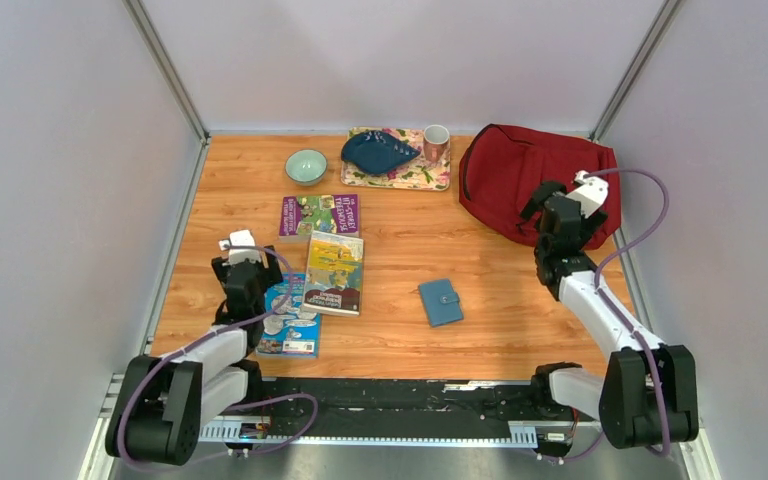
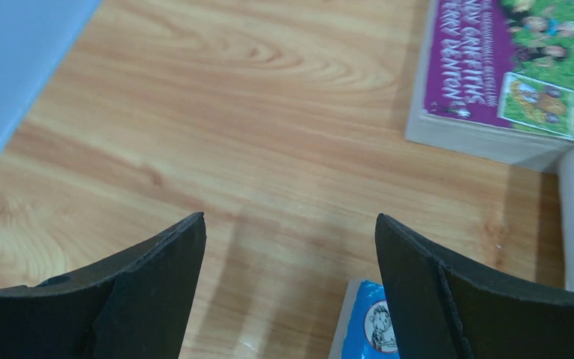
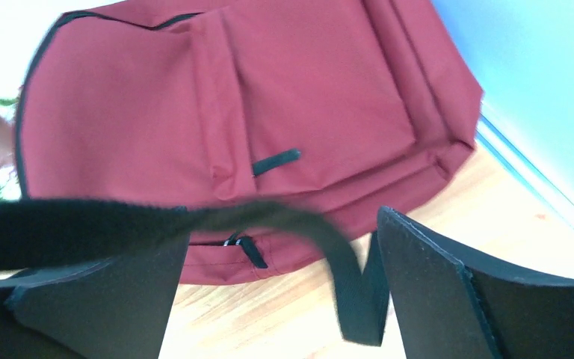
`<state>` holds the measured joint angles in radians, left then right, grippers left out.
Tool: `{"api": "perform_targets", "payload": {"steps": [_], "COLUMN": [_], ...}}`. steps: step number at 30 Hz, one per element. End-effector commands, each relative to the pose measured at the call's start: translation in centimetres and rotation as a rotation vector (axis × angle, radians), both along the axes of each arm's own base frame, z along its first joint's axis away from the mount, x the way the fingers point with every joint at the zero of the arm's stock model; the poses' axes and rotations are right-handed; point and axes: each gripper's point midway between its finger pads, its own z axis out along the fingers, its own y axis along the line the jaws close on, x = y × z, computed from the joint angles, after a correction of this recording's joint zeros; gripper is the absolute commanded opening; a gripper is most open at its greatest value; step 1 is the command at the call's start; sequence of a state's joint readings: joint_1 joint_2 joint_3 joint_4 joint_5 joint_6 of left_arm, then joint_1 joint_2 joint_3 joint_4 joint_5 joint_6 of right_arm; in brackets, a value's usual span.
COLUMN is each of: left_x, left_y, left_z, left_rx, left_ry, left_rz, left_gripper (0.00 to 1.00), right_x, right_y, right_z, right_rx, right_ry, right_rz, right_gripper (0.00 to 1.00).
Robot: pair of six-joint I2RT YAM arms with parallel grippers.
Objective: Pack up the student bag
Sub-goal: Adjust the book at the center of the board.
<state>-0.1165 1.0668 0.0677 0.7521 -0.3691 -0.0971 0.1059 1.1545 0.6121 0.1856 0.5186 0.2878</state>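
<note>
student bag [image 1: 505, 165] far right, right hand [image 1: 548, 203] spread wide over near edge

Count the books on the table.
3. Purple book farthest back; yellow book just nearer; blue book nearest, left of the yellow one. More could be hidden inside the student bag.

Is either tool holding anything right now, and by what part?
Nothing is gripped. Left tool open and empty; right tool open, with the black strap of the dark red fabric backpack crossing between its fingers.

A lab test booth: plain white panels [image 1: 400, 60] in aluminium framing [image 1: 165, 68] wall in a wooden table [image 1: 500, 260].
</note>
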Motion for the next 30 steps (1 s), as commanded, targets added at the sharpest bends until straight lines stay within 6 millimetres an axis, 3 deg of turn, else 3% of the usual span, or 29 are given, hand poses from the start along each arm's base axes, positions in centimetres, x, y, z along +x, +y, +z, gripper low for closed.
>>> {"api": "perform_targets", "payload": {"steps": [1, 6, 8, 9, 10, 12, 13, 14, 18, 21, 22, 23, 24, 25, 26, 30], "left_x": [-3.4, -1.7, -1.3, -1.6, -1.4, -1.6, -1.0, -1.0, -0.7, -0.4, -0.9, -0.3, -0.7, -1.4, -1.0, -1.3], "left_y": [1.1, -1.2, -2.5, -2.9, -3.3, -4.7, -5.6, -7.2, -9.7, -10.9, -12.5, -12.5, -13.3, -15.6, -16.0, -19.5], "left_z": [-3.4, 0.0, 1.7, 1.4, 2.0, 2.7, 4.0, 4.9, 7.1, 7.8, 7.2, 8.3, 7.8, 7.4, 8.5, 8.3], "left_rx": [-0.174, -0.262, -0.323, -0.341, -0.383, -0.444, -0.457, -0.488, -0.551, -0.508, -0.481, -0.435, -0.374, -0.324, -0.277, -0.217], "left_ry": [0.342, 0.321, 0.242, 0.23, 0.187, 0.148, 0.095, 0.078, 0.072, 0.099, 0.148, 0.121, 0.155, 0.19, 0.168, 0.221], "left_rz": [0.243, 0.14, 0.071, 0.054, 0.046, -0.025, -0.091, -0.183, -0.303, -0.348, -0.388, -0.36, -0.375, -0.434, -0.411, -0.478], "left_gripper": [0.91, 0.91, 0.91, 0.91, 0.91, 0.91, 0.91, 0.91, 0.91, 0.88, 0.88, 0.88, 0.88, 0.88, 0.88, 0.88], "right_x": [-3.2, -2.7, -2.4, -2.7, -2.5, -2.8, -2.8, -3.0, -3.3, -3.7, -3.9, -4.0, -4.2, -4.2, -4.3, -4.9], "right_y": [-1.8, -0.4, 0.5, 0.6, 1.3, 1.9, 2.8, 3.0, 5.4, 6.3, 6.5, 6.4, 6.4, 6.4, 6.4, 6.0], "right_z": [-4.5, -5.3, -4.5, -4.7, -3.6, -3.3, -2.7, -1.6, 1.7, 3.2, 3.3, 3.3, 3.1, 3.3, 3.5, 4.5], "right_rx": [0.049, 0.068, 0.087, 0.092, 0.093, 0.09, 0.097, 0.085, 0.07, 0.09, 0.096, 0.097, 0.098, 0.097, 0.096, 0.11], "right_ry": [0.234, 0.257, 0.214, 0.21, 0.166, 0.144, 0.119, 0.09, -0.014, -0.051, -0.036, -0.027, -0.008, -0.008, -0.011, -0.038], "right_rz": [-0.173, -0.082, -0.028, -0.014, 0.037, 0.095, 0.148, 0.18, 0.349, 0.397, 0.403, 0.401, 0.402, 0.403, 0.404, 0.372], "right_gripper": [1.0, 1.0, 0.99, 0.99, 0.99, 0.99, 0.99, 0.99, 0.99, 0.99, 0.99, 0.99, 0.99, 0.99, 0.99, 0.99]}}
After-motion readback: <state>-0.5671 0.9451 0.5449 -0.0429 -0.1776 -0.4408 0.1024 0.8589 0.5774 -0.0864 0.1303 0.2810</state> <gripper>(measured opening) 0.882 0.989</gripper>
